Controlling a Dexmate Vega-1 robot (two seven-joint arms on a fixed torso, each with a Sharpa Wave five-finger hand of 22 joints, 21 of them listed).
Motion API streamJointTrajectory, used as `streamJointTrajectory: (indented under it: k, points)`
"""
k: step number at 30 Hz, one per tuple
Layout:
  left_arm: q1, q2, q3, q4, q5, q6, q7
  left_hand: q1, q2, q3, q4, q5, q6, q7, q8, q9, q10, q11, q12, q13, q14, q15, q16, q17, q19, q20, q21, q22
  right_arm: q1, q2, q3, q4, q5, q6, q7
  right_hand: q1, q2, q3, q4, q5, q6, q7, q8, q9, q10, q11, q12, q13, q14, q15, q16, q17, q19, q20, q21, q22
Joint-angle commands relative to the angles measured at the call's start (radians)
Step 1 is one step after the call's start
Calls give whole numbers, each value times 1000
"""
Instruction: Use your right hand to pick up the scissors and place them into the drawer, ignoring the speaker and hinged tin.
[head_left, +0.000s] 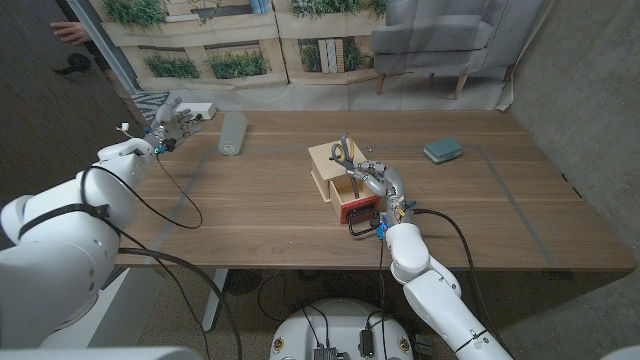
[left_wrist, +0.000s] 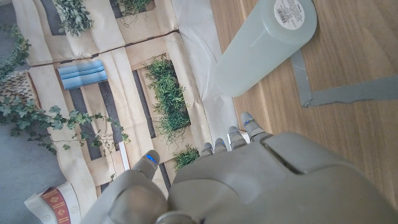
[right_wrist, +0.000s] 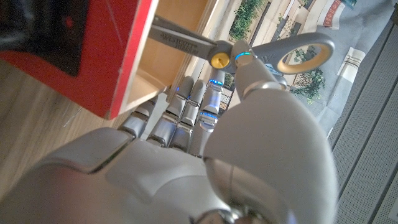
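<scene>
Wooden tabletop (head_left: 520, 215) carries the drawer (head_left: 345, 190), pulled open. Over it, the right hand (head_left: 378, 180) pinches the scissors (head_left: 343, 152), blades dipping inside. Released tilted, they could catch the drawer's red front and tumble out.

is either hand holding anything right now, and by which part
The right hand pinches the grey-handled metal scissors near their yellow pivot, blades over the open red-fronted wooden drawer. The left hand holds nothing.
</scene>
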Motion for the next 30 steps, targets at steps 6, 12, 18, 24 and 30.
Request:
streamJointTrajectory:
  k: [6,12,18,24,30]
  points:
    - [24,13,44,0,-90,-45,-88,-1,38,-6,-2,3,2,3,-1,5,-45,0,-1,2,-67,5,-4,2,-55,0,-7,3,19,-28,-42,-50,-117,-160,-59,3,11,110,101,2,104,24,43,161,-38,-6,-33,-17,-30,-42,4,6,-13,-4,1,4]
    - [25,17,54,0,-104,-41,-87,-1,36,-7,-2,3,3,3,-1,5,-45,0,0,2,-67,4,-4,2,-54,1,-8,3,30,-34,-70,-69,-183,-236,-86,-2,12,112,103,2,101,17,48,165,-46,-7,-45,-28,-41,-34,1,3,-15,-3,3,4]
    - [22,19,54,0,-99,-27,-64,-1,35,-8,-3,2,2,2,-1,5,-45,0,-1,2,-67,5,-4,2,-53,2,-9,3,38,-37,-87,-80,-219,-287,-95,-11,16,107,108,0,94,3,51,170,-43,-6,-53,-40,-51,-29,6,9,-20,2,3,4]
    - [19,18,45,0,-90,-21,-55,-2,35,-9,-3,3,1,3,-2,5,-45,-1,-1,2,-66,5,-4,2,-54,2,-11,3,56,-28,-107,-79,-255,-348,-109,-16,15,106,108,-2,92,0,55,172,-35,-5,-58,-49,-48,-30,9,7,-21,3,4,5]
    - [22,15,41,0,-90,-29,-66,-2,34,-10,-3,2,1,2,-2,5,-45,0,-1,2,-66,5,-4,2,-52,2,-11,3,69,-22,-124,-77,-280,-387,-119,-18,15,109,107,-2,94,-1,58,173,-30,-7,-63,-57,-47,-30,8,2,-25,4,4,5]
